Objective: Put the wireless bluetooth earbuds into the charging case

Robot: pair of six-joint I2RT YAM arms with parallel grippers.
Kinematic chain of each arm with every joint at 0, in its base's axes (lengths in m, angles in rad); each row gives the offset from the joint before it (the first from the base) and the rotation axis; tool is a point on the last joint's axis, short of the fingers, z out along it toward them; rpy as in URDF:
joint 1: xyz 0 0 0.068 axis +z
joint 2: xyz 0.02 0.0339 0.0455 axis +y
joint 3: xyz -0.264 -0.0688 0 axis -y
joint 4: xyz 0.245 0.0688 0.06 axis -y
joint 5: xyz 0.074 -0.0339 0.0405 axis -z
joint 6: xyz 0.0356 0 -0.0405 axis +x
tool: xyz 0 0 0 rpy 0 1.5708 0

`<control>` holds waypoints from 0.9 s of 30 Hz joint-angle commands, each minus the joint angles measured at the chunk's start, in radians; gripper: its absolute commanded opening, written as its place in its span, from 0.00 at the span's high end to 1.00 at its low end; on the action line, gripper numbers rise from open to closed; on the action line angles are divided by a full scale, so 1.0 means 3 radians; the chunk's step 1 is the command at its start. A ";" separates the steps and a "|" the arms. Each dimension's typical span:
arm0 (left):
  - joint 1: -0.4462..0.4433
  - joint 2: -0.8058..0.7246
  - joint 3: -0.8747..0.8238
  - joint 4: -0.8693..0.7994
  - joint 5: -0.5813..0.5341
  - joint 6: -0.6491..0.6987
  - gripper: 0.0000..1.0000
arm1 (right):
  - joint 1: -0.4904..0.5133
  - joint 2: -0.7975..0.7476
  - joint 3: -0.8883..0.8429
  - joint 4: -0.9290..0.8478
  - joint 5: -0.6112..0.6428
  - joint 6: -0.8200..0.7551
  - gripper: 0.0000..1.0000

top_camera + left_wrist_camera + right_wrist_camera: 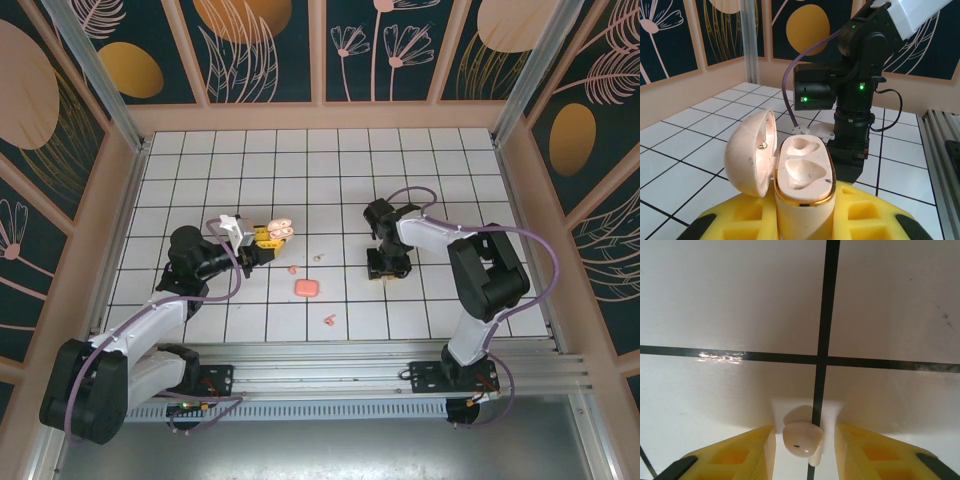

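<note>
Worktop (pixel 300 160) tiles lie under both arms. The left hand (pixel 264 240) is closed on the open cream charging case (pixel 802 172), raised off the tiles, both sockets empty. The right hand (pixel 386 266) is down at the tiles, its fingers spread either side of a cream earbud (pixel 801 438) and not quite touching it. Picking up looks like the step in hand. Next, by my judgement: close squarely, lift, carry to a socket.

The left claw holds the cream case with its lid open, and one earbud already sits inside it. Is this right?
Not quite. The left claw holds the cream case with its lid open, but no earbud sits inside it: both wells are empty, as the left wrist view shows.
</note>
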 commanded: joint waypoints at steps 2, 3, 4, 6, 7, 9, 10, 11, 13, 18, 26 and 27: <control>-0.0015 -0.0005 -0.0008 0.0022 -0.0017 -0.0014 0.86 | 0.0012 0.0050 0.0040 0.0071 0.0066 -0.0085 0.66; -0.0017 -0.0006 -0.0010 0.0023 -0.0023 -0.0014 0.86 | 0.0012 0.0060 0.0030 0.0090 0.0074 -0.0086 0.68; -0.0019 -0.0010 -0.0007 0.0022 -0.0025 -0.0015 0.86 | 0.0012 0.0066 0.0016 0.0107 0.0082 -0.0086 0.69; -0.0015 -0.0005 -0.0010 0.0025 -0.0033 -0.0020 0.86 | 0.0013 0.0071 -0.0005 0.0145 0.0087 -0.0081 0.71; -0.0017 -0.0002 -0.0009 0.0027 -0.0031 -0.0020 0.86 | 0.0012 0.0074 -0.0010 0.0158 0.0087 -0.0080 0.72; -0.0018 0.0004 -0.0008 0.0027 -0.0031 -0.0024 0.86 | 0.0011 0.0072 -0.0029 0.0176 0.0100 -0.0076 0.74; -0.0019 0.0004 -0.0010 0.0027 -0.0033 -0.0028 0.86 | 0.0010 0.0065 -0.0031 0.0182 0.0111 -0.0071 0.75; -0.0017 0.0004 -0.0012 0.0027 -0.0032 -0.0027 0.86 | 0.0012 0.0055 -0.0038 0.0178 0.0125 -0.0060 0.76; -0.0018 0.0005 -0.0007 0.0027 -0.0034 -0.0030 0.86 | 0.0014 0.0027 -0.0059 0.0182 0.0141 -0.0048 0.76; -0.0016 0.0009 -0.0009 0.0027 -0.0034 -0.0033 0.86 | 0.0012 -0.0128 -0.0148 0.0225 0.0178 0.0034 0.78; -0.0018 0.0030 -0.0047 0.0211 -0.0047 -0.0096 0.86 | 0.0046 -0.0787 -0.0327 0.0873 0.0094 0.0519 0.79; -0.0017 0.0038 -0.0048 0.0236 -0.0051 -0.0098 0.86 | 0.0075 -0.0890 -0.0354 0.1025 0.0093 0.0606 0.79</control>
